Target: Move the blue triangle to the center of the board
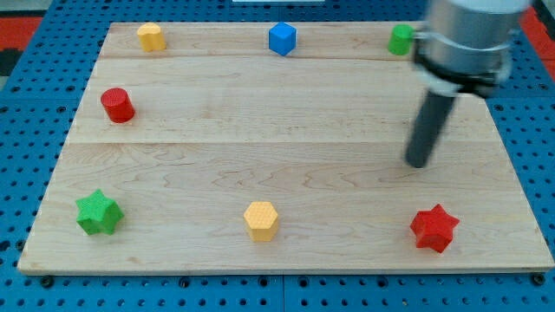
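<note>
Camera view, described from my tip (418, 163) outward: the straight dark rod ends on bare wood at about three o'clock on the pale wooden board (286, 130), touching no block; it is a plain rod with nothing to open, close or hold. Its grey housing blurs the board's two o'clock corner and hides at most the edge of the small green block (400, 39) there, whose shape I cannot make out.

Nearest to my tip is the red star block (434, 229), toward five o'clock and apart from it. Further out, the yellow hexagonal block (260, 220) sits at six o'clock near the board's lower edge, and the green star block (97, 213) at eight o'clock.

The only blue piece I see is the blue block (282, 38) at twelve o'clock by the top edge, well apart from my tip; it looks cube-like to me. The red cylinder block (116, 105) stands at ten o'clock, and the yellow block (151, 36) at eleven.

I can read no writing or labels anywhere. Blue pegboard (26, 113) surrounds the board.
</note>
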Controlling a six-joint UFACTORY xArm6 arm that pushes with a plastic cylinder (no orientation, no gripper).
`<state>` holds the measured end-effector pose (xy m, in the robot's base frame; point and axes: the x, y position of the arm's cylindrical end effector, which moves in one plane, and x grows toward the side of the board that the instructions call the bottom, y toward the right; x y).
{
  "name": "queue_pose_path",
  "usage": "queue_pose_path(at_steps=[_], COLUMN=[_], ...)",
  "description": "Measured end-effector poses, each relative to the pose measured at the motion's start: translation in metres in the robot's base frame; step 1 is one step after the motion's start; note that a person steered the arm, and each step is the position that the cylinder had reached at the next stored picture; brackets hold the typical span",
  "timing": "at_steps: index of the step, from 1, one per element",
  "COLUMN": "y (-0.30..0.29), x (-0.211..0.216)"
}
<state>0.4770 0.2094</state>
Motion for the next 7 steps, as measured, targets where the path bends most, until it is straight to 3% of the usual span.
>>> queue_pose_path(at_steps=[1,2,4,7], y=[0.058,0.078,0.015,-0.009], x=[-0.005,-0.040,-0.057,-0.070])
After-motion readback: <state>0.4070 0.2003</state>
